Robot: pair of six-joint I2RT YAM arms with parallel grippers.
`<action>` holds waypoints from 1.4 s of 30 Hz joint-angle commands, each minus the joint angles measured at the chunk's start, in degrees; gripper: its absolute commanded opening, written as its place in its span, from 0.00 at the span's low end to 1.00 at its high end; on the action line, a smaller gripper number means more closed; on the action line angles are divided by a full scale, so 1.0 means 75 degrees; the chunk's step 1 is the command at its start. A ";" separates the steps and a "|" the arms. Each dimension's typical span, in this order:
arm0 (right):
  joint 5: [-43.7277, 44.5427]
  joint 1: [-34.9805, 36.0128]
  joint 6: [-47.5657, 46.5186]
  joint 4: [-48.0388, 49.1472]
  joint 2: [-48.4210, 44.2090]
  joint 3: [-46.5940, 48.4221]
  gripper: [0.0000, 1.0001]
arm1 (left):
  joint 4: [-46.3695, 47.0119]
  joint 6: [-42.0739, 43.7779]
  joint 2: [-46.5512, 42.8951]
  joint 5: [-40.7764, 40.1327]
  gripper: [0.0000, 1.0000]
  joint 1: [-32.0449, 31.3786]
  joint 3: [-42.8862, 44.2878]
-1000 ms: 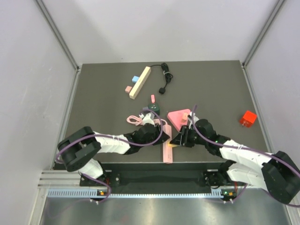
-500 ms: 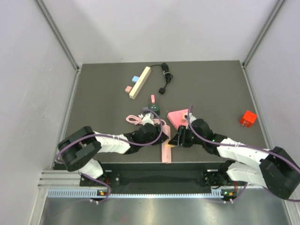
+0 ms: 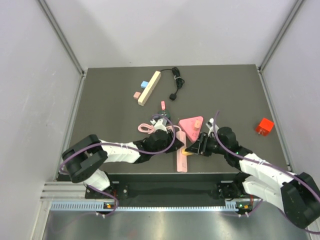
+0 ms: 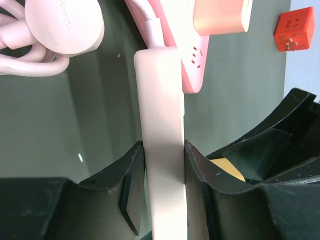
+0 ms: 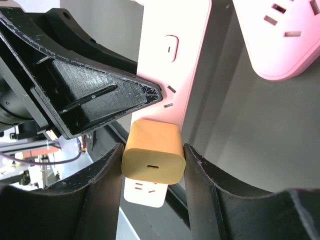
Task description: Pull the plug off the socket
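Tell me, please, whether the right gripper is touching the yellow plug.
Touching. The right wrist view shows the right gripper closed on the yellow plug, pressed against both its sides with no gap.

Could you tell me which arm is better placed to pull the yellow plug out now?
The right: the right gripper is closed around the yellow plug, while the left gripper clamps the pink power strip, bracing it for the pull.

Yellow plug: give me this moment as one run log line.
left hand: shut on pink power strip | right hand: shut on yellow plug | plug: against strip face, prongs hidden | pull: not confirmed
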 commanded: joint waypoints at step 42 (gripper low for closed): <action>0.5440 -0.2929 -0.0053 -0.6384 -0.2134 0.2633 0.00 | -0.1063 0.0710 -0.0501 -0.0651 0.00 0.0266 -0.0557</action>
